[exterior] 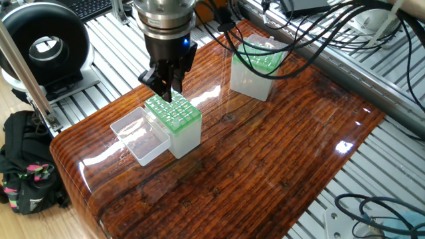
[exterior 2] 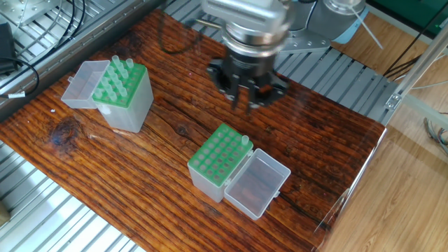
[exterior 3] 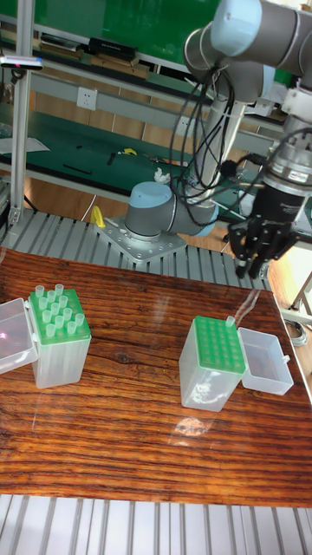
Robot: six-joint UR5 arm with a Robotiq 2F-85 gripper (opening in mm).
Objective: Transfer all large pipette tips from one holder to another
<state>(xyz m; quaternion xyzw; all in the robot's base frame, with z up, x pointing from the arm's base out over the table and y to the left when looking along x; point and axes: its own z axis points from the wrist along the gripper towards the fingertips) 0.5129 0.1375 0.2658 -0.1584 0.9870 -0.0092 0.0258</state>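
Note:
Two clear holders with green grids stand on the wooden table. The near holder (exterior 2: 217,162) (exterior: 174,118) (exterior 3: 211,362) has a single large pipette tip (exterior 2: 245,141) (exterior 3: 230,323) upright in a corner hole. In the far holder (exterior 2: 123,94) (exterior: 254,70) (exterior 3: 61,342) stand several large pipette tips (exterior 2: 120,70) (exterior 3: 57,308). My gripper (exterior 2: 243,103) (exterior: 166,89) (exterior 3: 251,267) hangs above the table just beyond the near holder, blurred in the other fixed view. It is open, with nothing between its fingers.
Each holder has a clear hinged lid lying open beside it (exterior 2: 257,183) (exterior 2: 82,82). Cables (exterior: 312,33) run over the table's back corner. A black round device (exterior: 43,46) and a bag (exterior: 26,166) sit off the table. My arm's base (exterior 3: 156,212) stands behind.

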